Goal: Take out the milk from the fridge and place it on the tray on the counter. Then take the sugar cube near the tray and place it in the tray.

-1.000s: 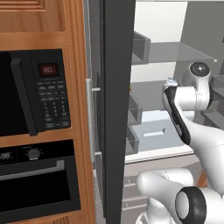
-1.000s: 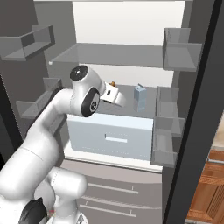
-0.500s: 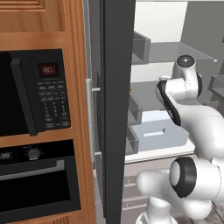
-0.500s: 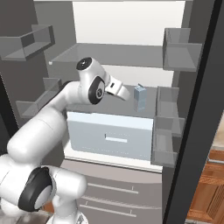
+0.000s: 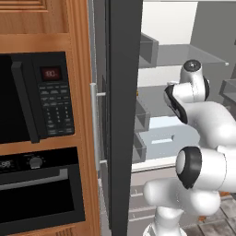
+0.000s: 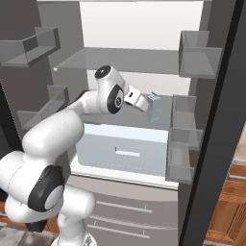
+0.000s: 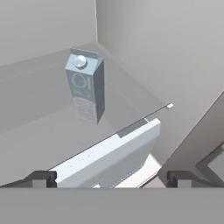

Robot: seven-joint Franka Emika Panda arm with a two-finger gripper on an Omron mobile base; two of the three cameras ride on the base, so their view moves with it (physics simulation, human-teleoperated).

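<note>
Standing upright on a fridge [image 6: 144, 62] shelf above the pale drawer [image 6: 126, 150], the milk [image 7: 85, 85] waits ahead of the gripper [image 7: 109, 177], whose jaws gape wide and empty. Reaching is underway; next, advance until the fingers straddle the carton.

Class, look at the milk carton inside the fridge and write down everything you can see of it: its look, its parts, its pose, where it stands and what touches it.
The milk is a small pale blue-grey carton, cardboard by its look, with a gabled top bearing a small round cap and faint printing on its front. It stands upright on a clear shelf inside the fridge, near the shelf's front edge, above a pale drawer. Only the shelf touches it; the open gripper is short of it.
</note>
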